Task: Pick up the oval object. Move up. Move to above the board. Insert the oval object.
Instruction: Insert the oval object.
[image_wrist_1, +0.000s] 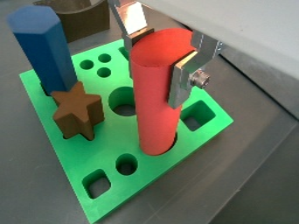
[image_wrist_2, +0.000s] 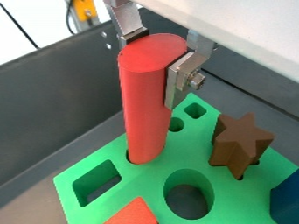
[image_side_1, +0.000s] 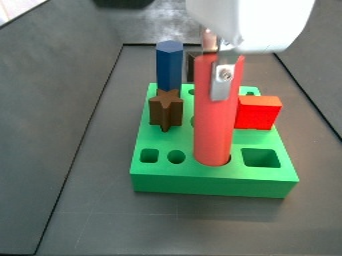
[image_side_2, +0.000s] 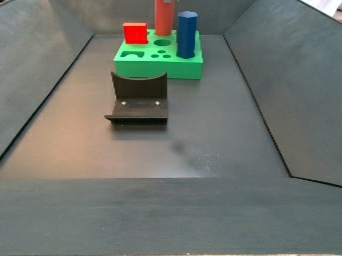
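Note:
The oval object (image_wrist_1: 155, 105) is a tall red-pink peg standing upright with its lower end in an oval hole of the green board (image_wrist_1: 163, 175). My gripper (image_wrist_1: 162, 54) is shut on the peg's top, with a silver finger (image_wrist_1: 179, 80) pressed on each flat side. The other wrist view shows the same grip (image_wrist_2: 156, 54) on the peg (image_wrist_2: 142, 105) over the board (image_wrist_2: 135, 179). In a side view the gripper (image_side_1: 214, 62) holds the peg (image_side_1: 211, 120) at the board's (image_side_1: 201, 180) front middle. In the far side view the peg (image_side_2: 163, 18) rises from the board (image_side_2: 160, 68).
A blue hexagonal prism (image_wrist_1: 47, 52) (image_side_1: 168, 65), a brown star piece (image_wrist_1: 73, 112) (image_side_1: 164, 108) and a red cube (image_side_1: 259, 112) stand in the board. The dark fixture (image_side_2: 139, 98) stands on the floor in front of the board. Grey bin walls surround the floor.

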